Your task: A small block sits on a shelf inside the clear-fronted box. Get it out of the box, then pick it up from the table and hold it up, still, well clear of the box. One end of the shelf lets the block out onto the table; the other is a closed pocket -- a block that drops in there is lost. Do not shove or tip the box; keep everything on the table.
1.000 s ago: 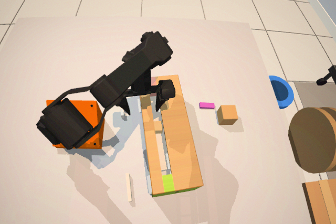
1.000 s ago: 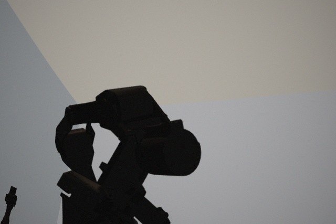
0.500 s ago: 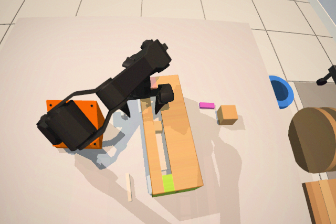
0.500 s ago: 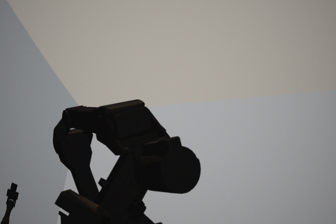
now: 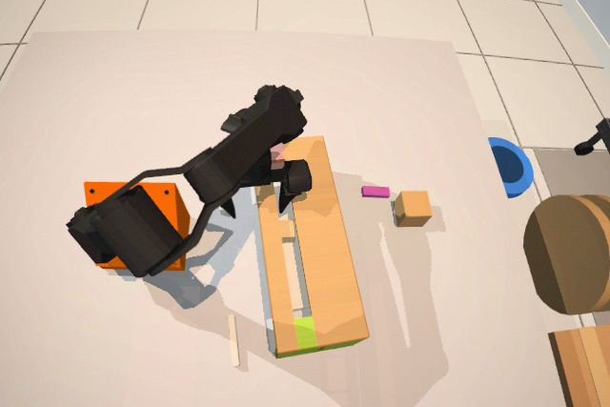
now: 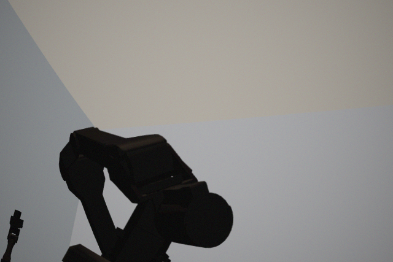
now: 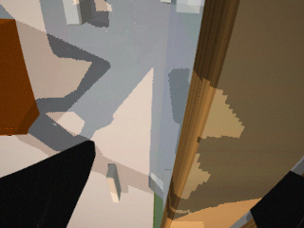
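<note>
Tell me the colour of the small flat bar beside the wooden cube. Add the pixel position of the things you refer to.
Magenta (image 5: 375, 192), best seen from the top.

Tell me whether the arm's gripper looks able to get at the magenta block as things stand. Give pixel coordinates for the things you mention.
Probably not yet: the gripper (image 5: 256, 213) is open, but the wooden box (image 5: 331, 264) stands between them.

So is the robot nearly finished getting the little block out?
Not yet. The claw is over the box, open and holding nothing. What looks like the block is still in the box's slot. Getting it out, picking it up and holding it up are all left.
</note>
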Motion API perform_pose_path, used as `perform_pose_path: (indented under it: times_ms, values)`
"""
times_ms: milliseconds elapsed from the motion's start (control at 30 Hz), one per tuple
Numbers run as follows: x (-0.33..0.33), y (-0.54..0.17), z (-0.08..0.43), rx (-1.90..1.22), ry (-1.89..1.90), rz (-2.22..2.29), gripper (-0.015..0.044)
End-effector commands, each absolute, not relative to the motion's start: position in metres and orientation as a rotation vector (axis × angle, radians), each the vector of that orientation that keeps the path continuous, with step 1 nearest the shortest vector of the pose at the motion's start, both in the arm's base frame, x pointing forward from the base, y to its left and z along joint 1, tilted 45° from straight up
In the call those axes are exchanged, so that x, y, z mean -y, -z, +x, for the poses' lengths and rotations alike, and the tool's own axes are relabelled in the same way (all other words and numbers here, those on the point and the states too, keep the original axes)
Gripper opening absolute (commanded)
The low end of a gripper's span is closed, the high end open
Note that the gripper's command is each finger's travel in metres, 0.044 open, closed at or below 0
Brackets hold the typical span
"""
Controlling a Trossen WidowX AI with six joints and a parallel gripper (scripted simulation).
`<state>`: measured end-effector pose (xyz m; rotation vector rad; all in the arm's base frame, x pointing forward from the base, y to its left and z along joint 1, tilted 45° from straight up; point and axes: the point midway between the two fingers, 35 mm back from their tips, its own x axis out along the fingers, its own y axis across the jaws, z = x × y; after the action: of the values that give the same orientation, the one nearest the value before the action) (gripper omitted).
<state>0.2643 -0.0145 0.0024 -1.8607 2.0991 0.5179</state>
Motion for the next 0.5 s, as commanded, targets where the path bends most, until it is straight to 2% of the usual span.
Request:
perform_pose_path:
  times_ms: [0, 467]
  values:
    - [0.018, 0.001, 0.262, -2.100, -0.517, -1.871, 0.0400]
    - [0.029, -0.004, 0.261, -2.103, -0.514, -1.857, 0.0400]
